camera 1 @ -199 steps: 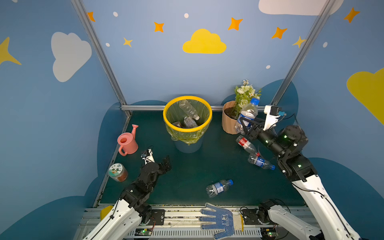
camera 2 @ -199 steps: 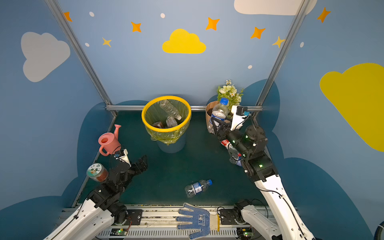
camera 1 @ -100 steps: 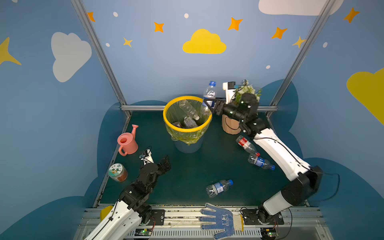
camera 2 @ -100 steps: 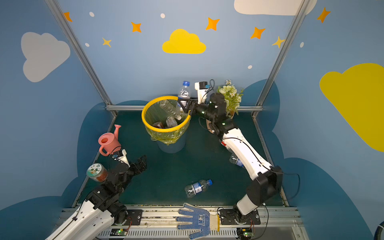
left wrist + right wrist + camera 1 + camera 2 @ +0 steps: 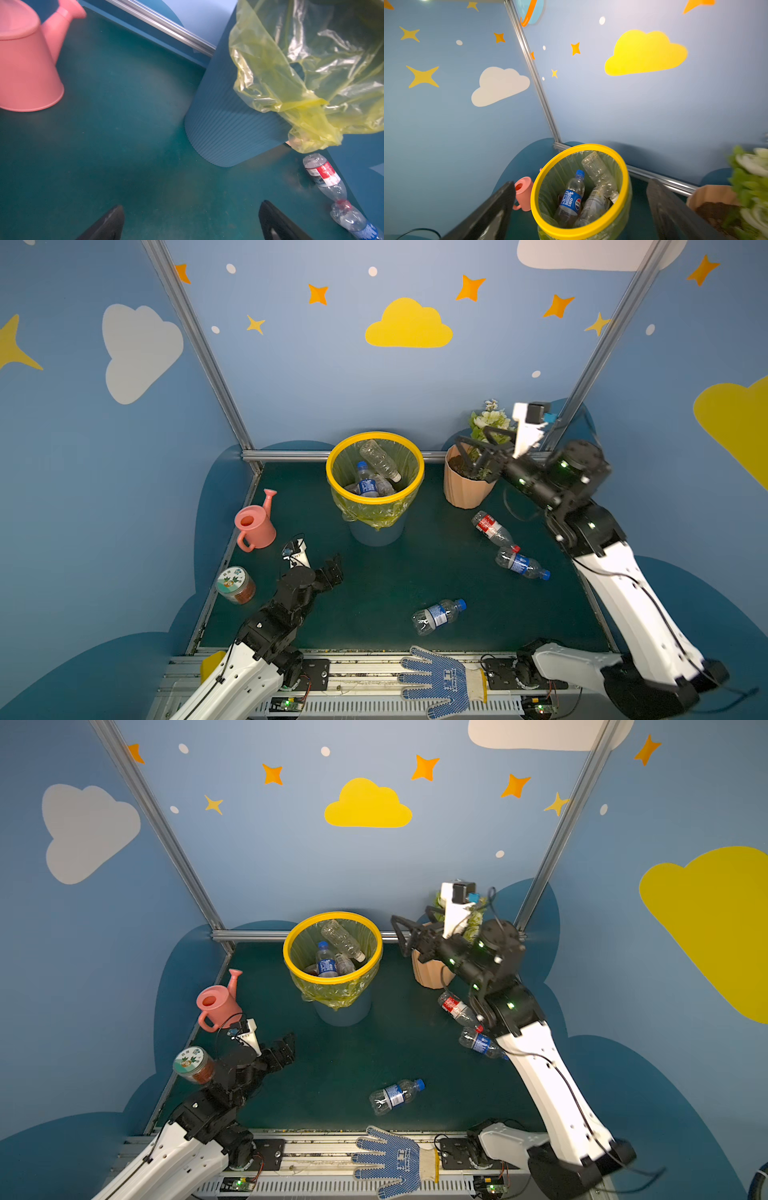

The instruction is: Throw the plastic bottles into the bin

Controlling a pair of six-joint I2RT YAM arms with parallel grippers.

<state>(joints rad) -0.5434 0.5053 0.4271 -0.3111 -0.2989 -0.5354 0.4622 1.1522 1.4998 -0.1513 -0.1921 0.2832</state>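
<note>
Hovering right of centre in both top views, by the flowerpot (image 5: 461,494), the right gripper (image 5: 471,444) has its jaws wide apart and empty. The left gripper (image 5: 335,568), lower left, is spread wide too, above the mat (image 5: 374,589). The bin (image 5: 332,479) at centre contains a blue-capped bottle (image 5: 366,485) and a clear bottle (image 5: 380,460). A red-label bottle (image 5: 489,526), a blue-label bottle (image 5: 521,565) and a third bottle (image 5: 438,614) lie on the mat, lower right.

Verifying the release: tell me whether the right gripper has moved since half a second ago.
Yes. The right gripper has swung right, away from the bin, and now hangs open over the flowerpot.
</note>
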